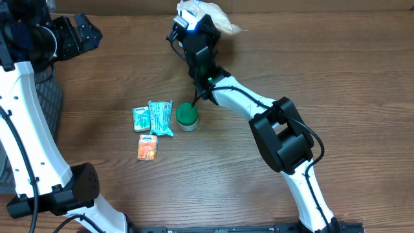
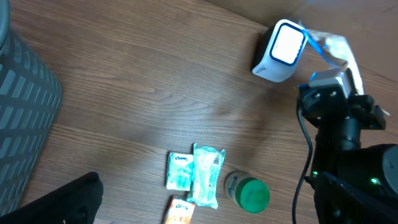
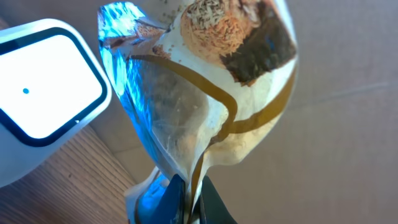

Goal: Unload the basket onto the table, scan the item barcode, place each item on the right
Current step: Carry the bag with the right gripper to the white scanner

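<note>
Tabletop (image 1: 336, 77) is wood, and my left gripper (image 1: 76, 35) hangs wide open, well apart from the work. Scanner (image 3: 43, 93) glows just beside the snack packet (image 3: 211, 106), which my right gripper (image 3: 186, 200) pinches tight by one crimped end. I can't see a barcode on this face, so I'd bring the packet before the lit window and turn it slowly.

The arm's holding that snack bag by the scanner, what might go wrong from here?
The right claw pinches only a thin edge of the snack bag, so it may slip or twist. The bag sits beside the scanner rather than in front of it, and it is creased and shiny, so a read may fail.
</note>
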